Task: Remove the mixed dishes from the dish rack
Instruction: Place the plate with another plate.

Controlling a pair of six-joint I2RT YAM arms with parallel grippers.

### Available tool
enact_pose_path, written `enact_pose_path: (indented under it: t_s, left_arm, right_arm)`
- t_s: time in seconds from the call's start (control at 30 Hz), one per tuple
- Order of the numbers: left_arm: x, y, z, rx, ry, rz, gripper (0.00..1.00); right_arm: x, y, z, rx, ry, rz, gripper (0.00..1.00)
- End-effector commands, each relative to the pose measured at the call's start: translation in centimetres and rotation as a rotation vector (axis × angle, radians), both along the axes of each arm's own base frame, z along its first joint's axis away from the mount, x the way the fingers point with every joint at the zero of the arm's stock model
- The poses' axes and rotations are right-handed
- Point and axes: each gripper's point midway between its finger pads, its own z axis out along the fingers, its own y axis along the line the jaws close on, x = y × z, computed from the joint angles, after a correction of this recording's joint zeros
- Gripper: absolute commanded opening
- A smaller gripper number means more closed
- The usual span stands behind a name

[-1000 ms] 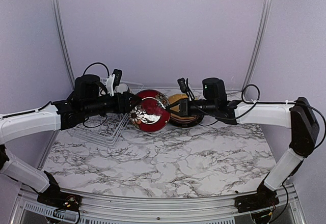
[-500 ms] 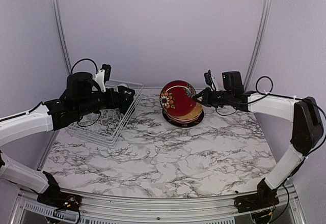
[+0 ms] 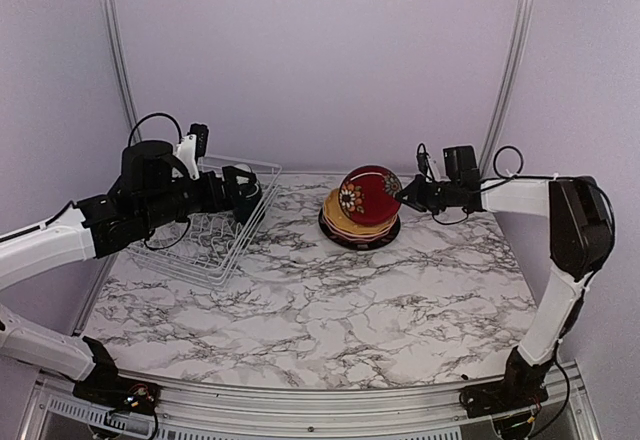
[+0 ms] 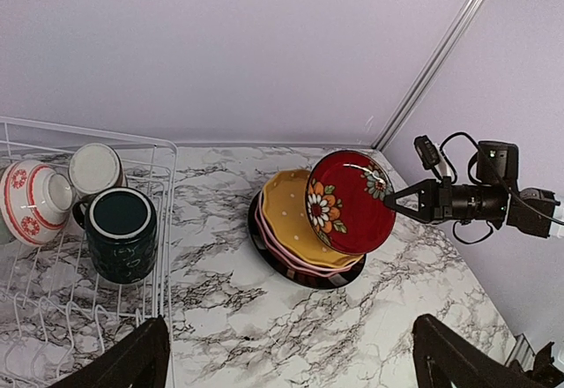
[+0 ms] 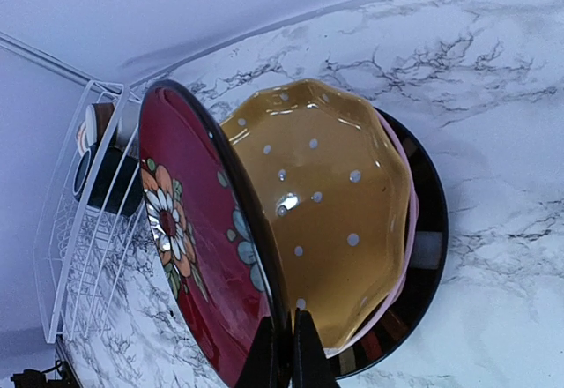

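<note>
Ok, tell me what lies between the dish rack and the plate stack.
Only bare marble tabletop lies between the dish rack and the plate stack. The left wrist view shows it most clearly.

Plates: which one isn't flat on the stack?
The red floral plate, tilted on edge in the right gripper; the other plates lie stacked.

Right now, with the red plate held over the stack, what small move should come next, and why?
Probably lower the red plate flat onto the yellow plate: the right gripper pinches its rim, holding it steeply tilted over that plate.
</note>
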Motion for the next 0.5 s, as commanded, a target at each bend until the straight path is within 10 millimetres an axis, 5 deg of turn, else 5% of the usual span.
enact_pose_path:
  t_s: [0.0,0.47]
  left_arm:
    - [-0.3,1.3,-0.9,0.036,0.007,0.033,0.99]
    - [-0.5,2.9,-1.5,0.066,0.007,0.093,0.99]
  right_arm:
    - [2.1,0.9,3.4,0.066,-0.091,0.013,0.00]
    - [4.6,1.5,0.2,0.061,-0.034,0.001,0.00]
